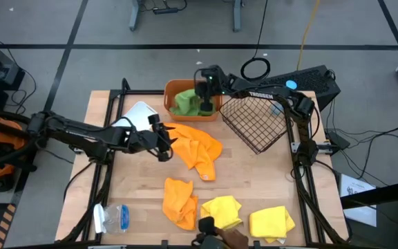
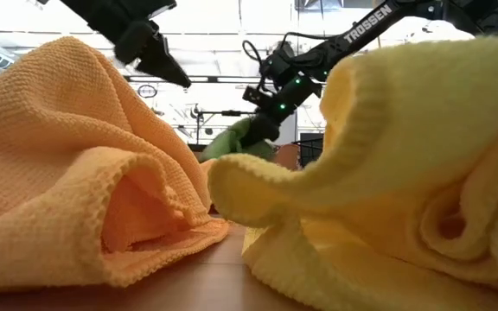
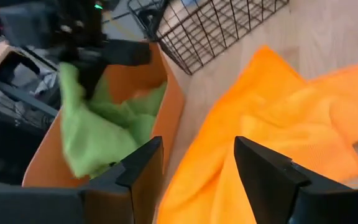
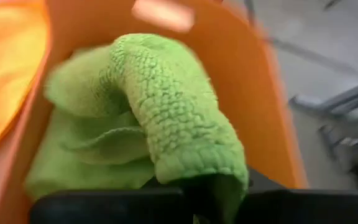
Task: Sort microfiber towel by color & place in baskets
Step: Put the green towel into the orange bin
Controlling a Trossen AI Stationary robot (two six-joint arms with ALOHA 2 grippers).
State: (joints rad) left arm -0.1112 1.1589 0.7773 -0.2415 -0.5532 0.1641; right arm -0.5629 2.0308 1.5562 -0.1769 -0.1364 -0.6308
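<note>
Green towels (image 1: pixel 186 102) lie in the orange tub (image 1: pixel 173 88), right gripper (image 1: pixel 205 97) clamped on one; left gripper (image 1: pixel 166 140) open over an orange towel (image 1: pixel 197 147); orange and yellow towels (image 1: pixel 271 221) remain unsorted

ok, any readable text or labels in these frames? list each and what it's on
"TROSSEN": white letters along the dark right arm, low view.
Paper sheet on the floor right of the table: printed, too small to read.
Bottle with blue cap: no legible label.
Towels, tubs and wire basket: no text seen.
</note>
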